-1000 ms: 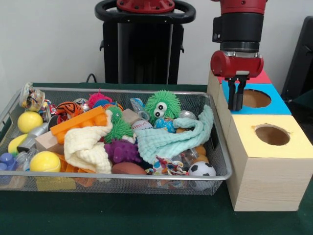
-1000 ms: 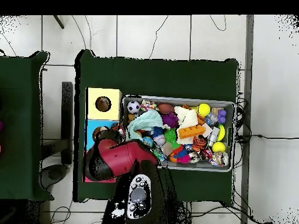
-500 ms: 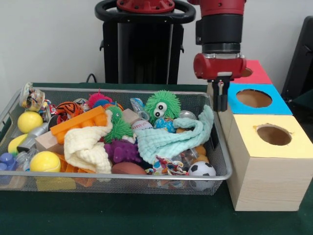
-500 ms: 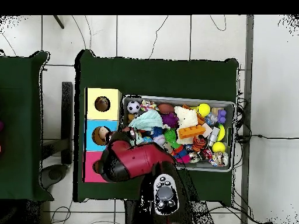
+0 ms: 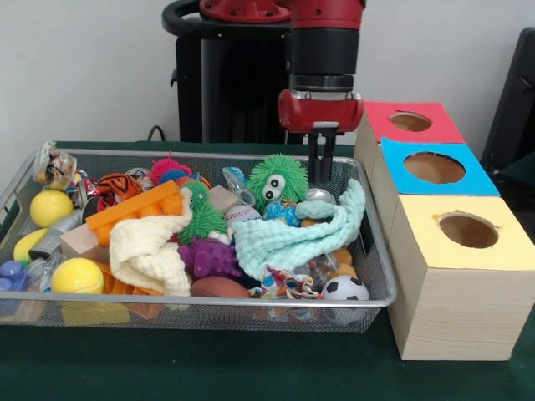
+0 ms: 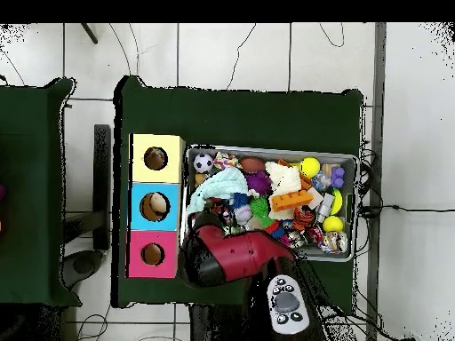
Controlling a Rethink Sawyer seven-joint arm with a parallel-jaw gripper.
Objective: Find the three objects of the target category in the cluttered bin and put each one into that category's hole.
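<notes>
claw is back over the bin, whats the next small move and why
Probably a short descent. In the front view the claw hangs empty above the bin's far right corner, beside the green fuzzy toy and just above a small silvery object by the mint cloth. It needs to get lower before it can grasp anything.

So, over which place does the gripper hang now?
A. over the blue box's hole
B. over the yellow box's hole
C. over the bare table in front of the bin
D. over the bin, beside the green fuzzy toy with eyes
D: the gripper hangs inside the bin's outline, right beside the green fuzzy toy.
</notes>
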